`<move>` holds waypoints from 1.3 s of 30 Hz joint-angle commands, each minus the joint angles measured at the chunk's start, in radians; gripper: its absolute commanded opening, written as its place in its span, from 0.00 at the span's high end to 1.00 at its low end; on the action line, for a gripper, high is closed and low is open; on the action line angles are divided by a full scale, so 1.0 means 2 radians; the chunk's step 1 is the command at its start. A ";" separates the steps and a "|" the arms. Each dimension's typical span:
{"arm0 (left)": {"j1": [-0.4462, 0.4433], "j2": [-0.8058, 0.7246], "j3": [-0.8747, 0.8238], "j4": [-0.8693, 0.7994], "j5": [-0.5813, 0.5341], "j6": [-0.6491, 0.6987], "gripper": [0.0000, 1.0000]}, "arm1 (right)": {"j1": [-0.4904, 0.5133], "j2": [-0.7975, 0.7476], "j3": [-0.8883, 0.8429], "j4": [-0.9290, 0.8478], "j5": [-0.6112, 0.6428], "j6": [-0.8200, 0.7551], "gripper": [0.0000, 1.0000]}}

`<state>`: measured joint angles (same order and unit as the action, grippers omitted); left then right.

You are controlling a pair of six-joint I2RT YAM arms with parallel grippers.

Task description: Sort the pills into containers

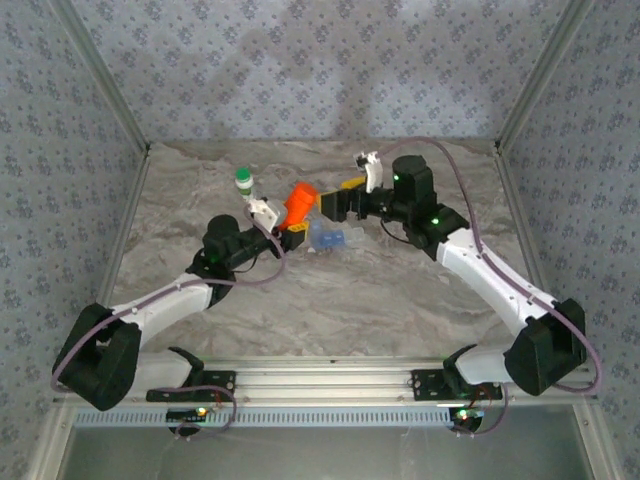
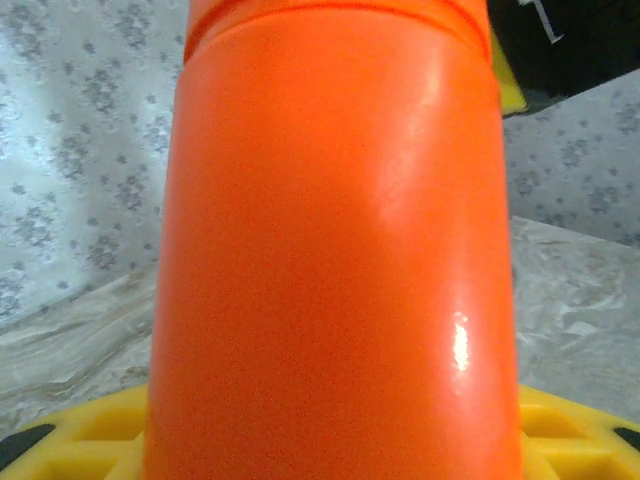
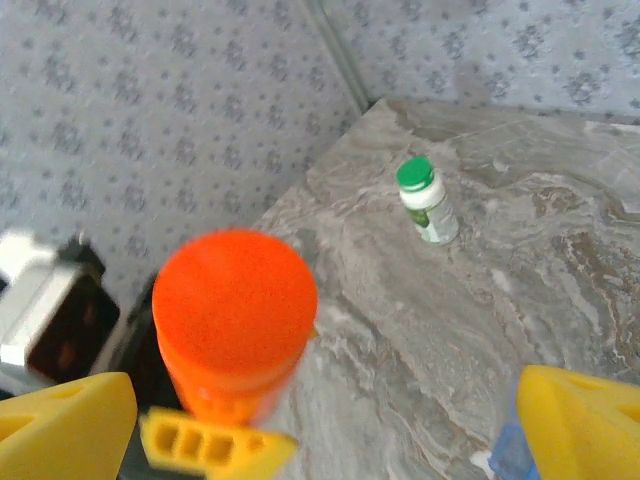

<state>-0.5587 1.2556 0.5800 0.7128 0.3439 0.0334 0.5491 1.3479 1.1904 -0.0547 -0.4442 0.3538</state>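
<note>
The orange bottle (image 1: 299, 203) hangs tilted above mid-table with my left gripper (image 1: 289, 229) shut on its body. In the left wrist view the bottle (image 2: 330, 250) fills most of the frame, with yellow fingers (image 2: 85, 440) at its base. My right gripper (image 1: 331, 198) stands open just right of the bottle's orange cap (image 3: 235, 295); its yellow fingers (image 3: 65, 425) are spread wide and touch nothing. The containers, a translucent blue pill box (image 1: 328, 237), lie on the table below both grippers, and a corner of the box (image 3: 505, 455) shows in the right wrist view. The pills are hidden.
A white bottle with a green cap (image 1: 245, 183) stands upright at the back left, also seen as the white bottle (image 3: 427, 203) in the right wrist view. Patterned walls close in the marble table (image 1: 350, 300) on three sides.
</note>
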 commanded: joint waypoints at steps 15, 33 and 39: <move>-0.033 0.029 0.027 0.012 -0.134 0.025 1.00 | 0.044 0.116 0.152 -0.124 0.112 0.159 0.15; -0.043 0.037 0.026 0.019 -0.141 0.028 1.00 | 0.055 0.146 0.155 -0.110 0.108 0.159 0.33; -0.043 0.036 0.026 0.020 -0.140 0.027 1.00 | 0.055 0.133 0.129 -0.087 0.111 0.157 0.50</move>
<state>-0.6418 1.3323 0.5983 0.6987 0.0761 0.0784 0.6609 1.6417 1.4784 -0.2394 -0.2352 0.6708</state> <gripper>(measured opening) 0.527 0.526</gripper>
